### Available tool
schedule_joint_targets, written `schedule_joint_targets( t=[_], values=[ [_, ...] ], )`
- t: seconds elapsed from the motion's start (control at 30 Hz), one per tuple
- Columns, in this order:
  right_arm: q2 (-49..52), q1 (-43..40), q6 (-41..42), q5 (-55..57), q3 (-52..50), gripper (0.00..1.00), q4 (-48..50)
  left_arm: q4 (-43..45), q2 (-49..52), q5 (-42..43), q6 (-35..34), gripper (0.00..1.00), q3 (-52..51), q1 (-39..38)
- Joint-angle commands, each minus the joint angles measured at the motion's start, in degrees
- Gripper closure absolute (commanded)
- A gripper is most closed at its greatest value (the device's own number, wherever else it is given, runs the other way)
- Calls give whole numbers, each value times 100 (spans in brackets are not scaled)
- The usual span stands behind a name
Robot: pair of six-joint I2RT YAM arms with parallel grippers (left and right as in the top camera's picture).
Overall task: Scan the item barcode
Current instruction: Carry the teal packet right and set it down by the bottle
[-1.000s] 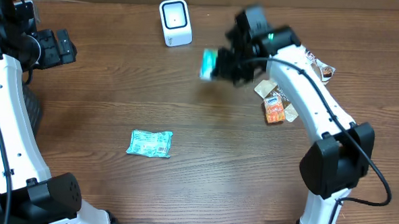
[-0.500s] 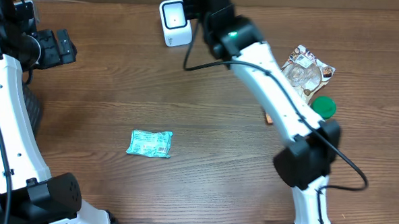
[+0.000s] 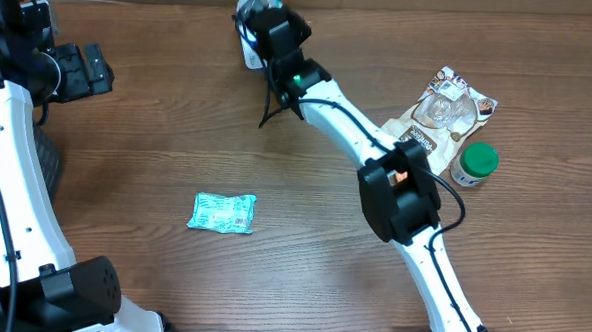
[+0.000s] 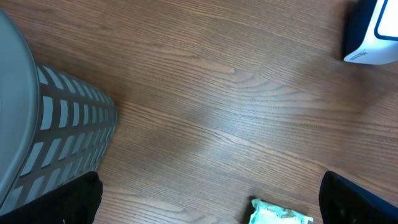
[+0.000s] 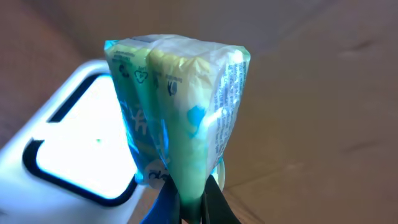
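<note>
Teal-and-yellow packet (image 5: 180, 106) pinched at lower edge by right gripper (image 5: 193, 193), fingers closed on it. Packet upright, just in front of white scanner (image 5: 74, 149), beside its bright window; touching or not, cannot tell. Left gripper (image 3: 92, 69) well left of scanner, fingers spread wide, holding nothing, next to grey slotted basket (image 4: 56, 124). Second teal packet (image 3: 222, 212) flat on wooden table (image 3: 312, 247), well apart from scanner, nearer to robot. Green-lid jar (image 3: 474, 162) and clear pouch (image 3: 444, 107) far right of scanner.
</note>
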Motion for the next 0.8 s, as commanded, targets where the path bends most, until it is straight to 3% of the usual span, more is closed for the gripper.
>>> schedule_joint_targets(
  t=[0.0, 0.47, 0.77],
  values=[
    [31, 35, -669, 85, 70, 96, 125, 4, -17, -22, 127, 0, 46, -2],
    [39, 131, -525, 39, 68, 96, 76, 2, -17, -20, 127, 0, 46, -2],
    [-857, 273, 1202, -195, 68, 96, -424, 7, -17, -20, 127, 0, 46, -2]
  ],
)
